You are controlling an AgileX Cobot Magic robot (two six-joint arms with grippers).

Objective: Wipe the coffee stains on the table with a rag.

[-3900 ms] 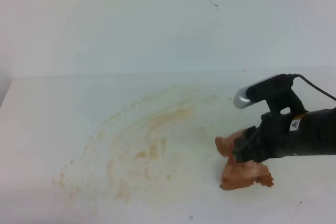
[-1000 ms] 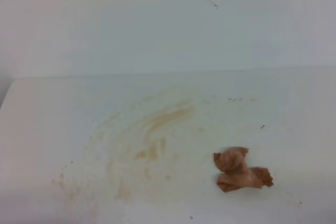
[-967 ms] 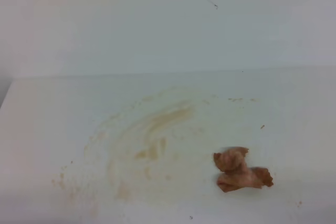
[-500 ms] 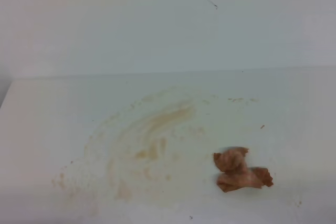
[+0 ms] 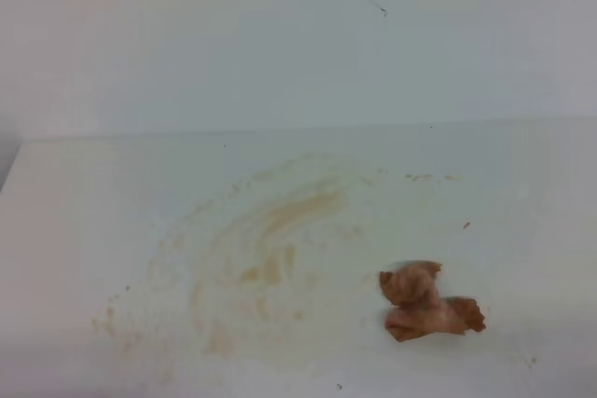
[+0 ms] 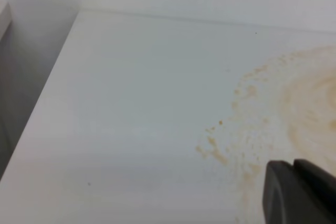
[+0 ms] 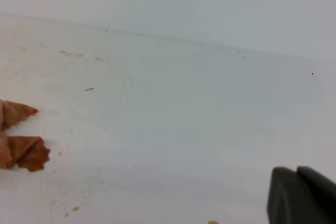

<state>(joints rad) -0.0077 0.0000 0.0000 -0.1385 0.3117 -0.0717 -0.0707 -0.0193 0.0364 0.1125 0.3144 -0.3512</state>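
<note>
The rag (image 5: 427, 303) is a wrinkled orange-brown wad lying free on the white table (image 5: 75, 230), right of centre near the front. Its edge shows at the left of the right wrist view (image 7: 21, 148). The coffee stains (image 5: 280, 221) spread as tan streaks and specks across the table's middle and left front, and show in the left wrist view (image 6: 294, 114). Neither gripper appears in the exterior view. My left gripper (image 6: 295, 192) and my right gripper (image 7: 297, 195) show only as dark tips pressed together at the lower right corners of their wrist views. Both hold nothing.
A white wall (image 5: 280, 34) rises behind the table. The table's left edge (image 6: 47, 93) drops off to a grey gap. A few small specks (image 7: 88, 89) lie on the table beyond the rag.
The right arm, which held the rag 3.9 s ago, has let it go and left the exterior view. Nothing has moved in the last second.
</note>
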